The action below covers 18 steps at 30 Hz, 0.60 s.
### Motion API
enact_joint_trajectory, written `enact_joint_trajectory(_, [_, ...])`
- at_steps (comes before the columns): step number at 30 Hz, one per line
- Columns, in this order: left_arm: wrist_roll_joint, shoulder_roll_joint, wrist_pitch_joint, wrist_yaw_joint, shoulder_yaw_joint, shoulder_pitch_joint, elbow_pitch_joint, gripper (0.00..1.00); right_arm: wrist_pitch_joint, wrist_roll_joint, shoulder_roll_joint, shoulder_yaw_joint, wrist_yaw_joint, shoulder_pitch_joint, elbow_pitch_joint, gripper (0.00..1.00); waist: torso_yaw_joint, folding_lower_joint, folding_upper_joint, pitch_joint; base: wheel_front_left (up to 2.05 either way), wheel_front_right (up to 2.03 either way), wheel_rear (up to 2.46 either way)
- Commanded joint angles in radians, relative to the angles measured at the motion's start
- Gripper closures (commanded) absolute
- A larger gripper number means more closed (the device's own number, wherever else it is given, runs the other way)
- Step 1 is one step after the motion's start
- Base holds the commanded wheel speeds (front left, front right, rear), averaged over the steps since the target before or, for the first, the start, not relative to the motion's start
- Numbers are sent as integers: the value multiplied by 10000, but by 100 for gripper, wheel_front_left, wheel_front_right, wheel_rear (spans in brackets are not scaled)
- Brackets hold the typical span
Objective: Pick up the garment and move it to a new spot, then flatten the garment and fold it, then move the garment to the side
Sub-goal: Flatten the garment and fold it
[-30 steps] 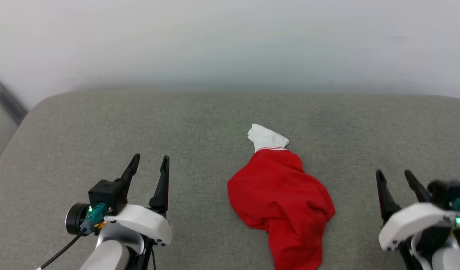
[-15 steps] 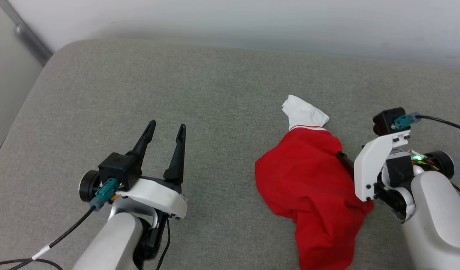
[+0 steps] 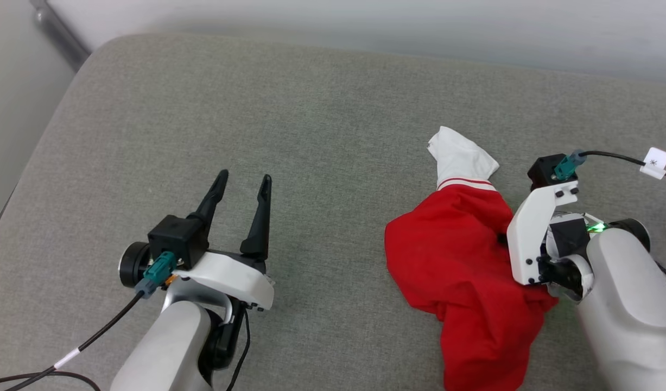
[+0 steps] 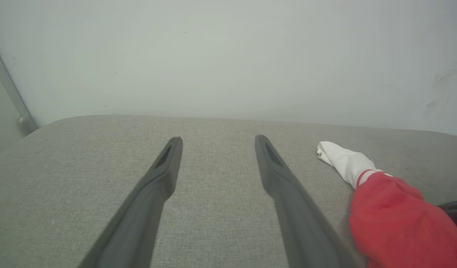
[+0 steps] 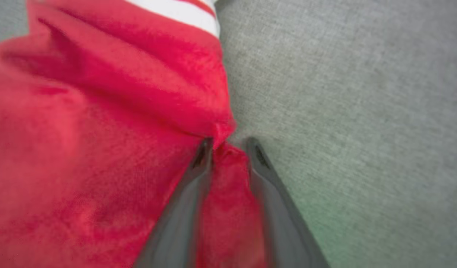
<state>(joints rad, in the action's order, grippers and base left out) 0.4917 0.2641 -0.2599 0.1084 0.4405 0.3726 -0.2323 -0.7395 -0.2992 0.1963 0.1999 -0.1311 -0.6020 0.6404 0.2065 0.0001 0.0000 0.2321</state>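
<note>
The garment (image 3: pixel 452 260) lies crumpled on the grey cushion, red with one white sleeve (image 3: pixel 463 155) pointing away from me and striped trim at the sleeve's seam. My right gripper (image 5: pixel 228 143) reaches into its right edge, and a fold of red cloth (image 5: pixel 224 175) is pinched between the narrowed fingers. In the head view the white wrist housing (image 3: pixel 533 239) hides those fingers. My left gripper (image 3: pixel 245 176) hovers open over bare cushion well to the left of the garment (image 4: pixel 396 223), with nothing between its fingers (image 4: pixel 165 175).
The grey cushion (image 3: pixel 311 108) ends at a pale wall along the back. Its rounded left corner sits next to a metal rail (image 3: pixel 56 27). A black cable with a white tag (image 3: pixel 654 162) trails from my right wrist.
The camera has tilted and turned. My right arm swung in from the lower right to the garment's right edge, and its fingers closed on the cloth. The left gripper stayed open.
</note>
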Motion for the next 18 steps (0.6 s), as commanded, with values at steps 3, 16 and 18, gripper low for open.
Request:
enact_joint_trajectory(3, [-36,40,-67,68,-191,-329,-78,0,738,-3,-56,282,7,-17,45,100,-298,-1,0,-331,0,0,0])
enact_joint_trajectory(16, [169,356,-24,530,-668,-1437,208,0,2677,374,51,-698,7,1678,-3016,100,-1509,-1,0,-1496,0,0,0])
enact_joint_trajectory(18, [217,417,16,601,-698,-1630,272,0,2579,674,-78,-1255,7,2757,-3736,100,-1616,-1,0,-1663,0,0,0])
